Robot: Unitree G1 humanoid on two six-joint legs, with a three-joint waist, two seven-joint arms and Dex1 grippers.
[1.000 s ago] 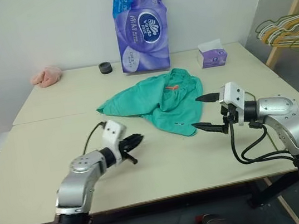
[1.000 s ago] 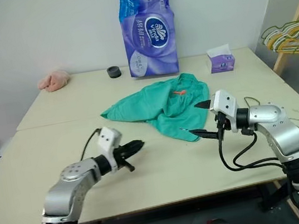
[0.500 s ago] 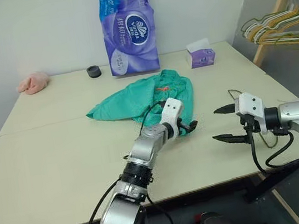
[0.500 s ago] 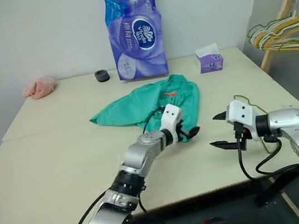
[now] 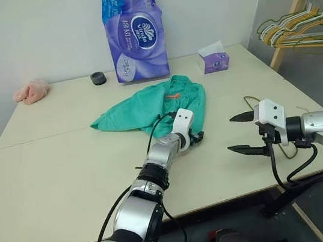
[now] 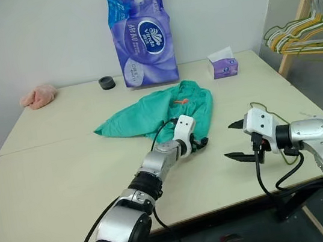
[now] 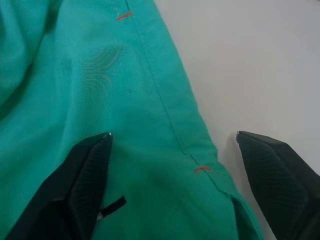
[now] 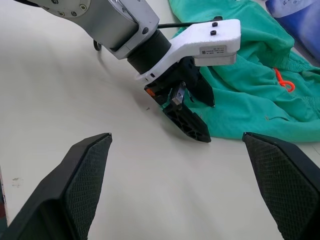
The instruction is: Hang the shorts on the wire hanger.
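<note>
Straddling the hem of the shorts [image 7: 100, 100], the left gripper [image 5: 196, 136] has its jaws spread, gripping nothing. The right gripper [image 5: 240, 133] hovers wide open, empty, just beside the wire hanger [image 5: 269, 108]. Tissue pack [image 5: 134, 31], tissue box [image 5: 213, 59], tape roll [image 5: 98, 78] and pink cloth [image 5: 30, 90] line the worktop [image 5: 47, 168] behind.

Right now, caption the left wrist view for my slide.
Open left pincer straddling the shorts' hem on the table.

The 2 head views look forward and down over the table [image 5: 48, 174]. The left wrist view sits very near the shorts [image 7: 75, 100], between its own fingers [image 7: 85, 175]. The right wrist view faces the left gripper [image 8: 192, 112], sharing that hem.
</note>
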